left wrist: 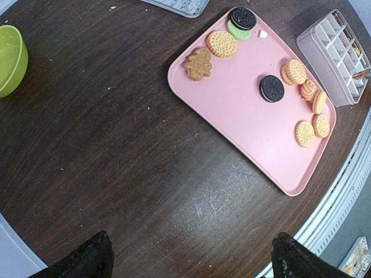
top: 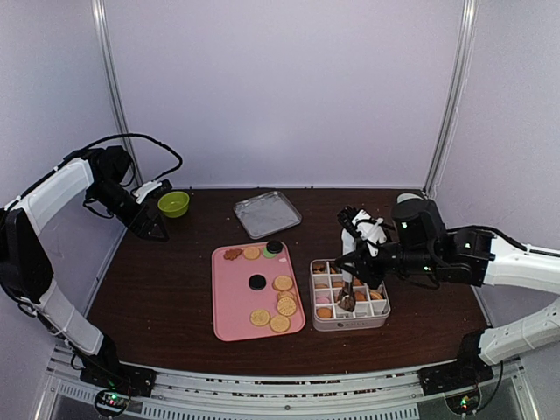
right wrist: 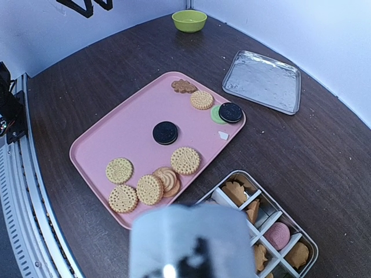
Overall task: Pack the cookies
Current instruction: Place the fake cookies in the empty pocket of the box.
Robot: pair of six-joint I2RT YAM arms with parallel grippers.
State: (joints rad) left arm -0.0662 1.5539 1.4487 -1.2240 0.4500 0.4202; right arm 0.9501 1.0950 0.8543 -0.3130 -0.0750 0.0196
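- Pale lilac walls close in a dark wooden table [top: 166, 289], with two robot arms bolted at its near edge
- One pink tray [top: 229, 306] lies mid-table and carries ten cookies [right wrist: 185, 160]: six golden rounds, two black rounds, one brown flower shape and one green round
- At the tray's far end the green round [right wrist: 215, 114] sits half under a black round [right wrist: 231, 112], with a golden round and the brown flower [right wrist: 184, 86] in a row beside them
- The second black round [right wrist: 165, 132] lies alone mid-tray, and the other five golden rounds cluster toward the near right side, two of them overlapping
- One small white crumb [right wrist: 223, 135] rests on the tray near the green round
- One divided box [top: 350, 322] stands just right of the tray across a narrow gap; its cells hold more cookies, brown flower shapes in several and one pink round [right wrist: 277, 234]; the full number inside cannot be counted
- One metal tray [top: 267, 213] sits behind the pink one, and one green bowl [top: 174, 204] stands at the far left
- The right fingers [top: 354, 262] hang over the box, closed narrowly on slim metal tongs [top: 348, 296] whose tips reach down into a front cell
- The left fingers [left wrist: 87, 260] are spread wide with nothing between them, raised beside the bowl
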